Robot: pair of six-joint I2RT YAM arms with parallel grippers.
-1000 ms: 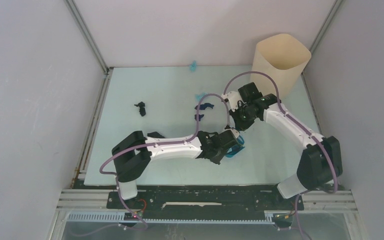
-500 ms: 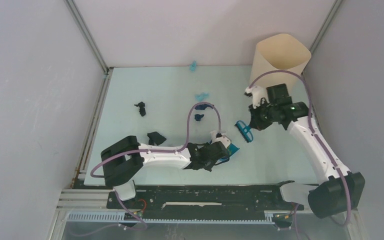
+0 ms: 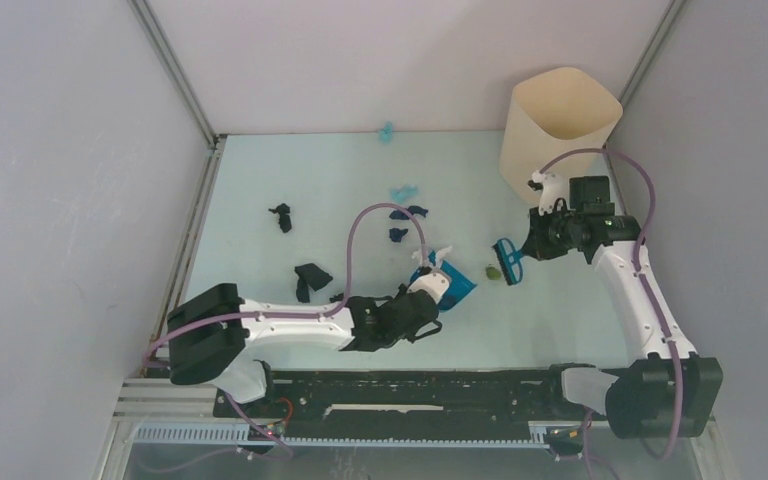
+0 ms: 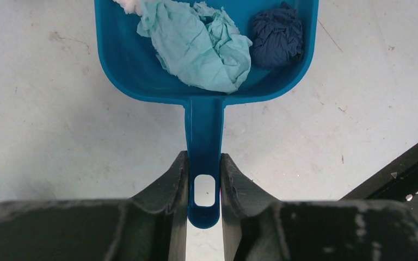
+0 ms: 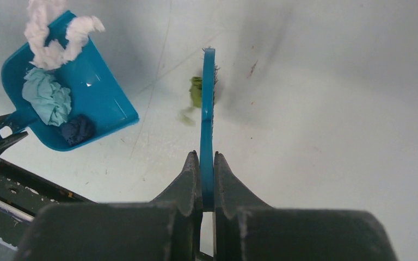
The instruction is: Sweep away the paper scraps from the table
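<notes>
My left gripper (image 4: pixel 204 179) is shut on the handle of the blue dustpan (image 4: pixel 141 70), which rests on the table (image 3: pixel 290 170) and also shows in the top view (image 3: pixel 452 284). In it lie a light blue scrap (image 4: pixel 196 43), a navy scrap (image 4: pixel 276 33) and a white scrap (image 5: pixel 54 38). My right gripper (image 5: pixel 207 171) is shut on the blue hand brush (image 5: pixel 208 109), held edge-on just right of a greenish scrap (image 5: pixel 195 91), which also shows in the top view (image 3: pixel 493 271). Dark scraps (image 3: pixel 281 215) (image 3: pixel 310 276) (image 3: pixel 407 212) and light blue scraps (image 3: pixel 401 191) (image 3: pixel 386 131) lie on the table.
A tall beige bin (image 3: pixel 556 125) stands at the back right corner. Metal rails (image 3: pixel 185 240) edge the table on the left and the black base rail (image 3: pixel 410 385) runs along the near side. Walls close in on three sides.
My left arm has drawn the dustpan slightly left. My right arm has swung right with the brush, and the greenish scrap now shows beside it.
</notes>
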